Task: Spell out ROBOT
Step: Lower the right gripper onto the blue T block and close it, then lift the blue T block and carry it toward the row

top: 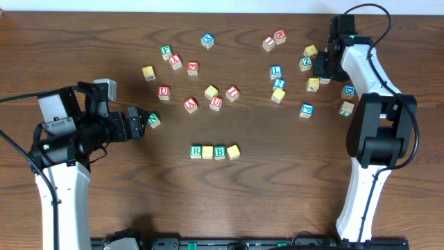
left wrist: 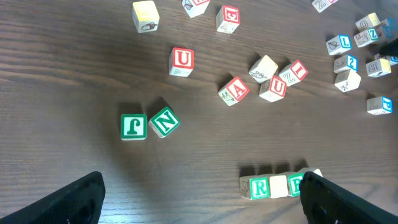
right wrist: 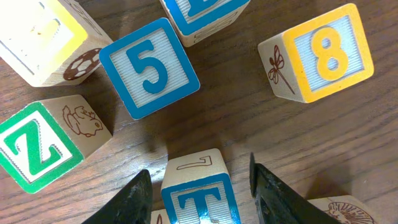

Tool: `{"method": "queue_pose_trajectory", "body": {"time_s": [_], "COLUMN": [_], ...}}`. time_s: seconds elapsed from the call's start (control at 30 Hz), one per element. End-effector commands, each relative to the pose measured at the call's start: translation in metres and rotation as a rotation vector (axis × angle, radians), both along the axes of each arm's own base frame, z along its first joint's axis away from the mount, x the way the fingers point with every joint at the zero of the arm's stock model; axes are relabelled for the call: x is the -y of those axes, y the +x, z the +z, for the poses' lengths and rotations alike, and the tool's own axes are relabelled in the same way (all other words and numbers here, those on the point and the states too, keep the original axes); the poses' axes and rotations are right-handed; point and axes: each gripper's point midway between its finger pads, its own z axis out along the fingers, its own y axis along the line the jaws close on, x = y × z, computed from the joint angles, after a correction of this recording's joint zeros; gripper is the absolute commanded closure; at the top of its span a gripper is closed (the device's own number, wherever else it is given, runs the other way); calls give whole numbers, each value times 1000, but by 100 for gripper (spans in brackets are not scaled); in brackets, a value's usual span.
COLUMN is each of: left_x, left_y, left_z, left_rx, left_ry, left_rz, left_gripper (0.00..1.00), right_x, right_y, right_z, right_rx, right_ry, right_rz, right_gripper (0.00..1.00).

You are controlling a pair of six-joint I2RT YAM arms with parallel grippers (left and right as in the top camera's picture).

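- Left claw (top: 141,123): spread wide, at 9 o'clock on the bench (top: 277,201).
- Right claw (right wrist: 199,171): spread astride the T cube (right wrist: 200,202) at 2 o'clock, gaps either side.
- Row (top: 214,151) of R, yellow, B, yellow: 6 o'clock of centre.

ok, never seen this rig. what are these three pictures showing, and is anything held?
Two white robot arms, the left arm and the right arm, stand at a brown wooden table, each ending in a two-finger gripper. The wide picture looks straight down from above. The other two come from cameras on the wrists, so each shows its own black fingers at the bottom edge. Small wooden letter cubes lie scattered on the table; four stand in a row near the middle: green R, yellow, green B, yellow. The left gripper is open and empty, beside a green N cube. The right gripper hangs over the far right cluster, its fingers either side of a blue-faced T cube with gaps showing, so nothing is gripped yet.
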Motion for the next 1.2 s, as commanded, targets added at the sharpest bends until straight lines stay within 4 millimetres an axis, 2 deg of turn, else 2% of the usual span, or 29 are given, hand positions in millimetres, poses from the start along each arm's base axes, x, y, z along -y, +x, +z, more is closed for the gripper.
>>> {"method": "queue_pose_trajectory", "body": {"time_s": [0.0,0.43,0.53,0.67,0.77,0.87,1.03,1.07,1.17], "left_x": [-1,-1,-1,-1,-1,-1,-1,-1,-1], "left_y": [3,3,3,3,3,3,3,3,3], "left_z": [8,8,8,8,8,8,8,8,8], "left_rx": [23,23,23,23,23,23,23,23,23], "left_ry": [5,5,5,5,5,5,5,5,5], "left_rz": [-3,-3,-3,-3,-3,-3,-3,-2,-2], "left_gripper": [2,2,2,2,2,2,2,2,2], "right_x": [12,12,12,10,10,10,10,9,8], "right_y": [0,-3,-3,-5,-6,-8,-11,-15,-32], "right_z": [-7,-14,-14,-15,-15,-5,58,86,142], "right_rx": [-11,-19,-19,-26,-29,-33,50,86,154], "right_ry": [-12,-10,-10,-9,-6,-6,-8,-8,-9], "right_rz": [-32,-38,-38,-36,-34,-34,-34,-34,-32], "right_gripper": [55,56,62,76,78,82,82,82,82]}}
